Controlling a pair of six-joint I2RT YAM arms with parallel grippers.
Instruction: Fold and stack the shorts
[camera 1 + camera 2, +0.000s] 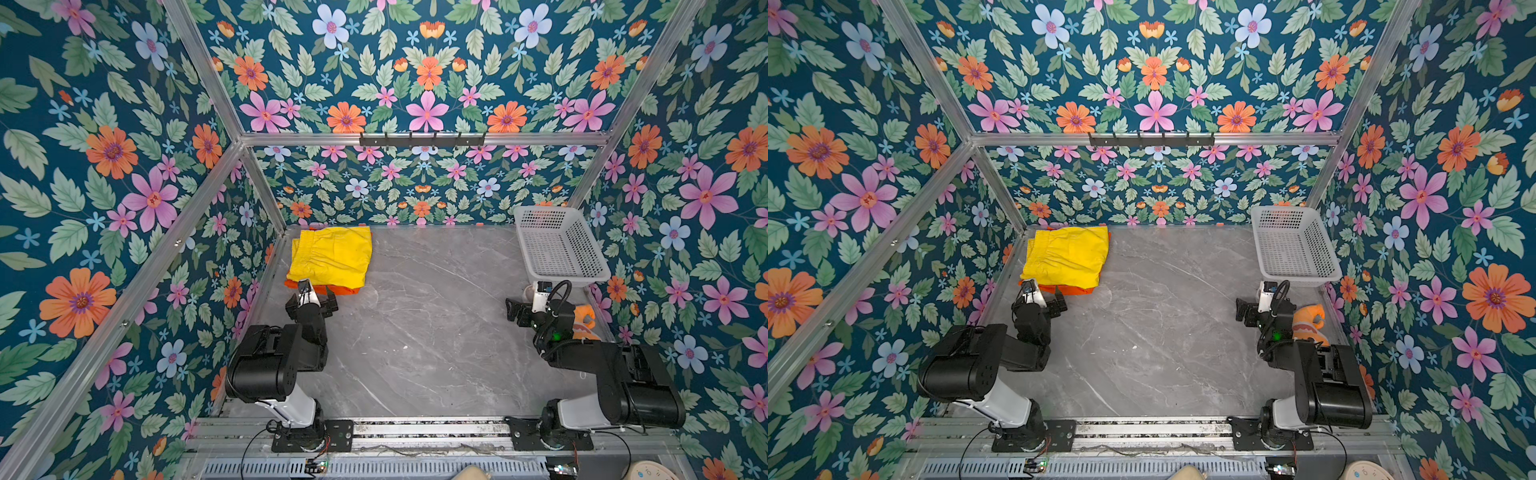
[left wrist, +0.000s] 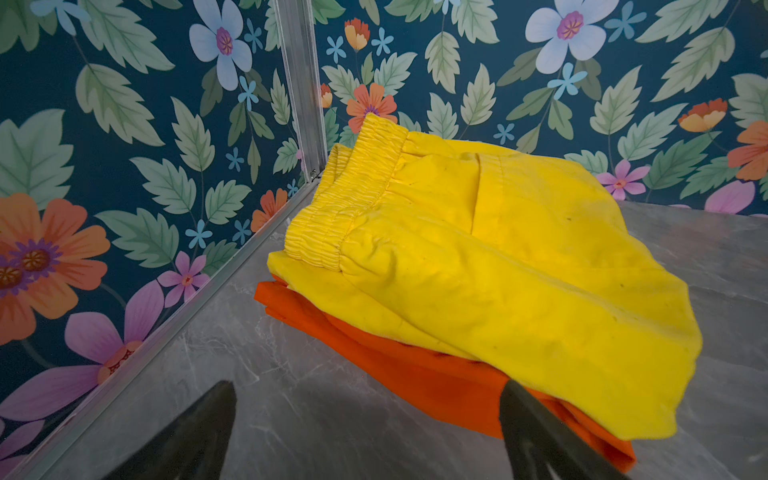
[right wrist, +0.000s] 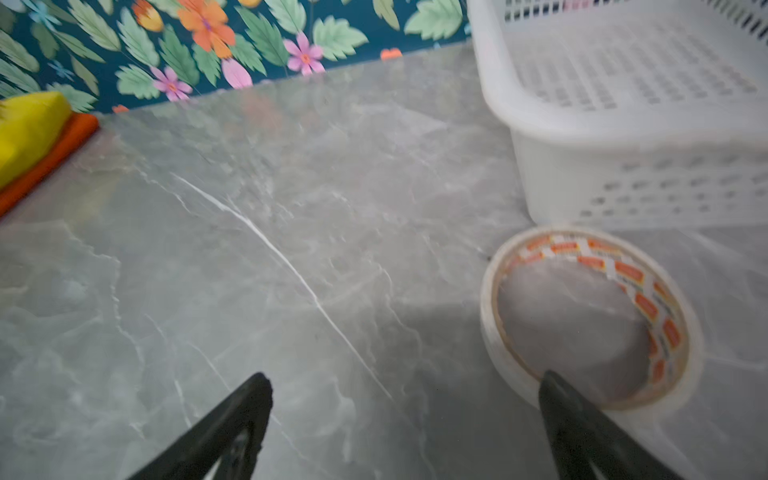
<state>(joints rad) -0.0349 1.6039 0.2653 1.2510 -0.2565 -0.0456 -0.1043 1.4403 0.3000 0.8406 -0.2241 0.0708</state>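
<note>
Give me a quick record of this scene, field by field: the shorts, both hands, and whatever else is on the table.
yellow shorts: folded, on top of the orange shorts, far left corner
orange shorts: folded, edges showing underneath
left hand: open, empty, at the shorts' near edge
right hand: open, empty, over bare table, beside the tape roll
basket: white, looks empty, far right corner
tape roll: lying flat, in front of the basket
toy: orange, right table edge

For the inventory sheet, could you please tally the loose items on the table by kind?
Shorts: 2, the yellow pair folded on the orange pair
Basket: 1
Tape roll: 1
Plush toy: 1
Total: 5
</note>
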